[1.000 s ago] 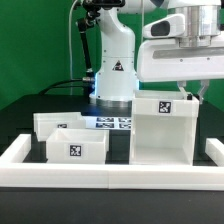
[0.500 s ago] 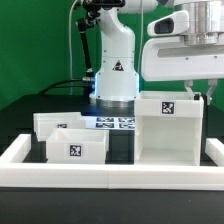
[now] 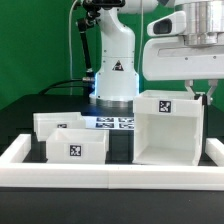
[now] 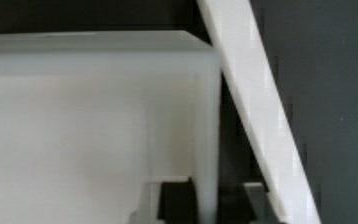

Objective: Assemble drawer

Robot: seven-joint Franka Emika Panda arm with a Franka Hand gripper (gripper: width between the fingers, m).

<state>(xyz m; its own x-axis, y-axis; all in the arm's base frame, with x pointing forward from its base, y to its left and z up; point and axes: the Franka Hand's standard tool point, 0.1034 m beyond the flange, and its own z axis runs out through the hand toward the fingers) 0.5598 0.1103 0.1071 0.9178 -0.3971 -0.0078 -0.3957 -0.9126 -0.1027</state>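
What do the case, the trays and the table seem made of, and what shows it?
The case: probably plastic, white, smooth, faint sheen in the wrist view; thin even walls. The front tray and back tray: seemingly the same white plastic, same thin walls. The table: matt black, no glare; material unclear.

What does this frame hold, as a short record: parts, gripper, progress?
case: tall case upright, on the exterior view's right
trays: front tray and back tray on its left, apart from the case
gripper: gripper straddles the case's wall on that right side; closed on it
progress: neither tray in the case yet
other: marker board behind the parts
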